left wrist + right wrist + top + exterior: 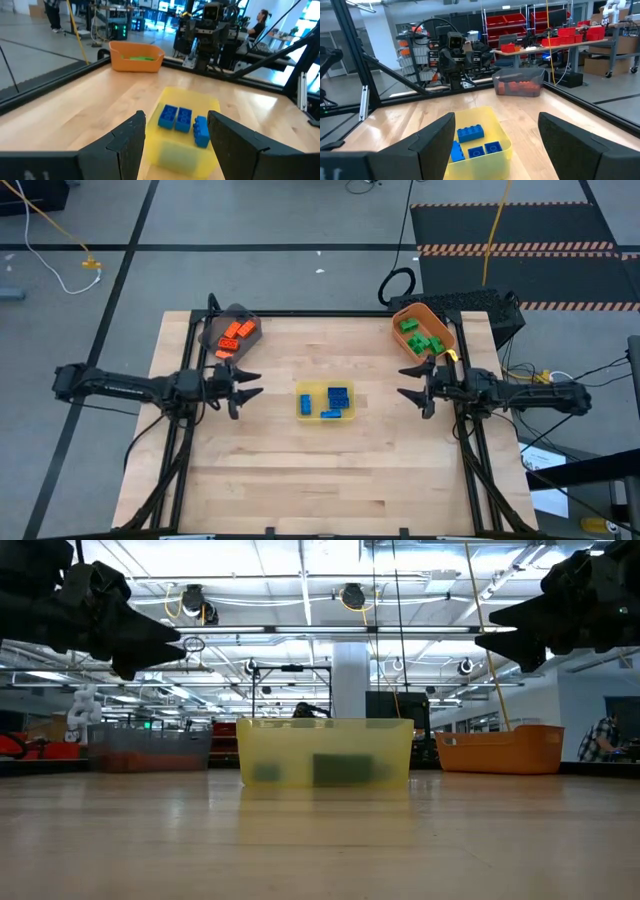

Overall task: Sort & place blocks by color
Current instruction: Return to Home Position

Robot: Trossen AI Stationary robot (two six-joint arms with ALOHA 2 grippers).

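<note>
Left jaws, right jaws part open, empty, over left and right edges of tabletop (330, 480). Blue studded plastic bricks (338, 395) in translucent yellow bin (318, 389), centre; orange bricks (237, 332) in dark grey bin (238, 312), far-left corner; green bricks (420, 337) in orange bin (420, 306), far-right corner. None loose: sorting looks done, only homing remains.

The blue blocks (335, 400), small studded bricks, lay loose and flat in the yellow bin (318, 388) at the table's middle, not all studs up. The orange blocks (236, 333) were heaped in the grey bin (236, 310) at the far left, the green blocks (422, 338) in the orange bin (400, 313) at the far right.
</note>
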